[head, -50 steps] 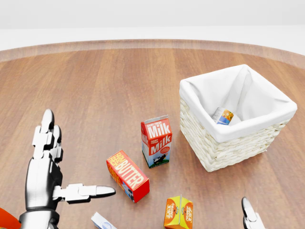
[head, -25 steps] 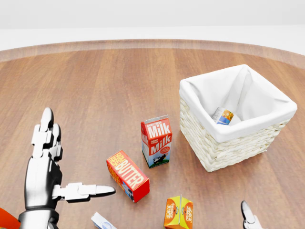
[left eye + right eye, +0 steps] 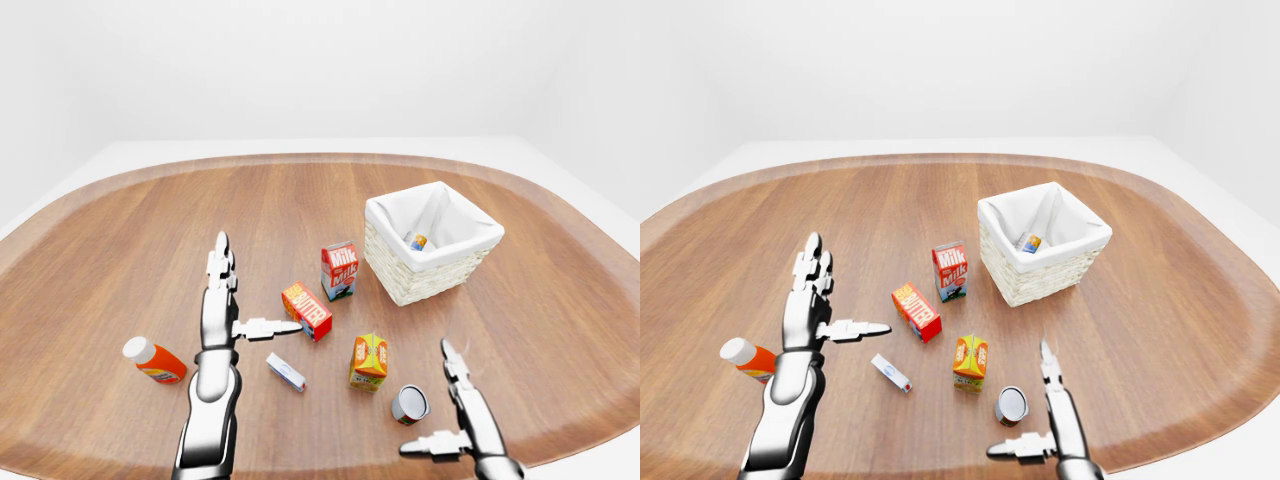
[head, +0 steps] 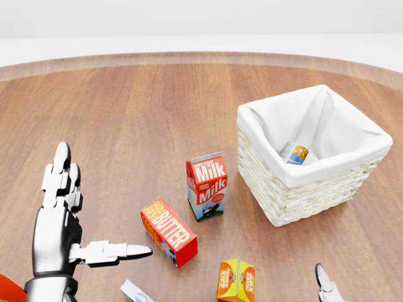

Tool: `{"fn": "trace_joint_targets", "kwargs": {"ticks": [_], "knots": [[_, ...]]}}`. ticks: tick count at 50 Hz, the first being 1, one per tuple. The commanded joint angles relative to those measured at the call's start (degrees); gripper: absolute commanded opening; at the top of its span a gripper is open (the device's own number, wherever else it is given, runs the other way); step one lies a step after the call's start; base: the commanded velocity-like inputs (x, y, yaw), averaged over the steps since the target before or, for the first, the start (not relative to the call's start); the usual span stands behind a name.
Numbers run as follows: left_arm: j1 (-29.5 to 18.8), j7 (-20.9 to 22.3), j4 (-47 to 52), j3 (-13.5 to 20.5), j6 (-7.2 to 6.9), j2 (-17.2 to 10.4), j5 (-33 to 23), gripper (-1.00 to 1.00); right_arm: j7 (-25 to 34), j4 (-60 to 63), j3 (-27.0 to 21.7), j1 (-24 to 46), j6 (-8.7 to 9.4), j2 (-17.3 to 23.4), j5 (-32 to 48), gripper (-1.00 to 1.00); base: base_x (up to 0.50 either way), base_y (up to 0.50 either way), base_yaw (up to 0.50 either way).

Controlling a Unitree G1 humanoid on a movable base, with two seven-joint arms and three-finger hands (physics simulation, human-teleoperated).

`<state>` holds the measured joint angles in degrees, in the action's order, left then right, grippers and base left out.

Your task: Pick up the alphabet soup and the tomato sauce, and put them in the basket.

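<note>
A white-lined wicker basket (image 3: 400, 280) stands right of centre in the left-eye view. Inside it lies one small can (image 3: 418, 241) with a blue and orange label. A second, grey can (image 3: 409, 404) stands upright on the wooden table near the view's bottom. My right hand (image 3: 430, 400) is open just right of that can, finger and thumb spread beside it without closing on it. My left hand (image 3: 250, 295) is open and holds nothing, fingers pointing up and thumb pointing right toward the butter box.
A milk carton (image 3: 339, 270), a butter box (image 3: 307, 311), an orange juice carton (image 3: 369, 361) and a small white-blue box (image 3: 286, 372) stand between my hands. An orange bottle with a white cap (image 3: 153, 360) lies at the left. The table's rounded edge (image 3: 560, 445) runs close by.
In the head view my right fingertip has sunk slightly lower and a touch left at the bottom edge. The left hand and the objects have not moved.
</note>
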<state>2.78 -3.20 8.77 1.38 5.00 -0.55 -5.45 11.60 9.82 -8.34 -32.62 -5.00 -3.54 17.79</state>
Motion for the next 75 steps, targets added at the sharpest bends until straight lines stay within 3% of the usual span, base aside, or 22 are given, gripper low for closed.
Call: {"fn": "trace_joint_targets", "kwargs": {"ticks": [1, 25, 75], "knots": [[0.3, 0.4, 0.8, 0.5, 0.00, 0.0, 1.3, 1.00, -1.5, -1.7, 0.4, 1.0, 0.00, 0.7, 1.0, 1.00, 0.00, 0.00, 0.00], [0.3, 0.4, 0.8, 0.5, 0.00, 0.0, 1.3, 1.00, -5.6, -8.1, 2.3, 2.8, 0.00, 2.5, 2.8, 1.00, 0.00, 0.00, 0.00], [0.3, 0.4, 0.8, 0.5, 0.00, 0.0, 1.3, 1.00, -7.7, -11.6, 2.5, 6.8, 0.00, 4.1, 3.8, 1.00, 0.00, 0.00, 0.00]]}}
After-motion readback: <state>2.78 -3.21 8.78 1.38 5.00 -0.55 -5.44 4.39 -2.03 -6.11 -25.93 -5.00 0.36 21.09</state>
